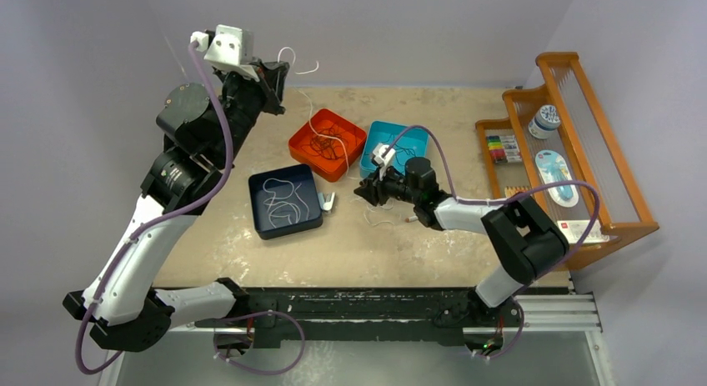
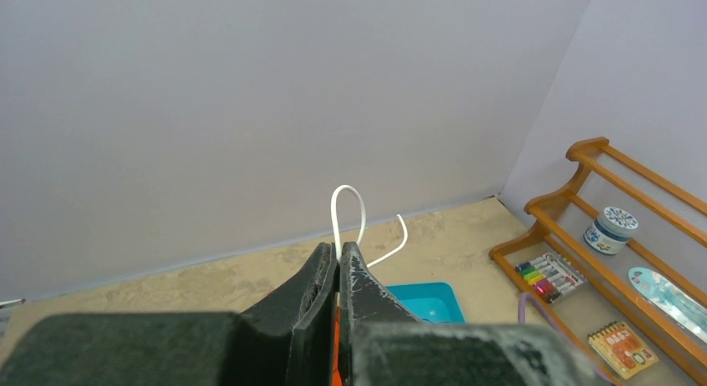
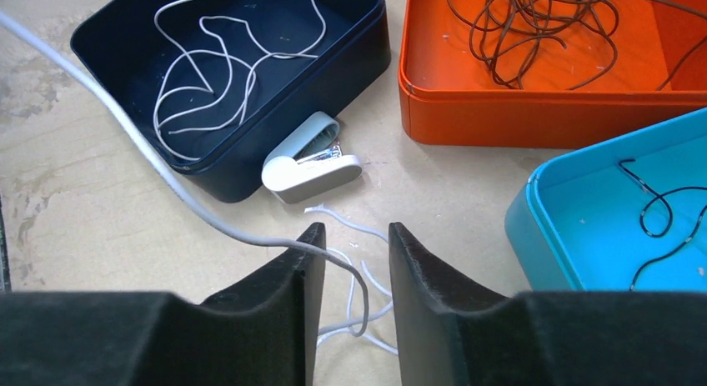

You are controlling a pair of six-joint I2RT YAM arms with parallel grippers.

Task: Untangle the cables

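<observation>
- White cable [image 2: 347,187] is pinched in the left gripper [image 2: 338,251]. Its fingers are pressed fully together and a short loop stands up past the tips.
- From that raised grip the same cable slopes down across the table [image 3: 83,236] to the right gripper [image 3: 354,236]. It passes between that gripper's two fingers and curls down in the gap.
- The right gripper's fingers stand partly apart, with the gap wider than the cable, so nothing is clamped there. The cable lies against the inner face of one finger.
- A few loose white strands [image 3: 367,279] lie on the table directly under the right gripper.
- White cable loops [image 3: 208,65] lie in the navy tray [image 3: 367,52], ahead and to one side of the right gripper.
- A tangle of brown cables [image 3: 534,27] fills the orange tray [image 3: 500,119]. One thin black cable [image 3: 638,176] lies in the teal tray [image 3: 534,236], just beside the right gripper.
- A small white stapler [image 3: 313,165] leans against the navy tray's near wall, close in front of the right fingertips.
- Bare table shows between the three trays, and a wider bare strip runs along the near edge.
- The tabletop is beige and scuffed, plain pale walls stand behind, and a wooden rack [image 1: 584,94] with markers and a jar is at the right.
</observation>
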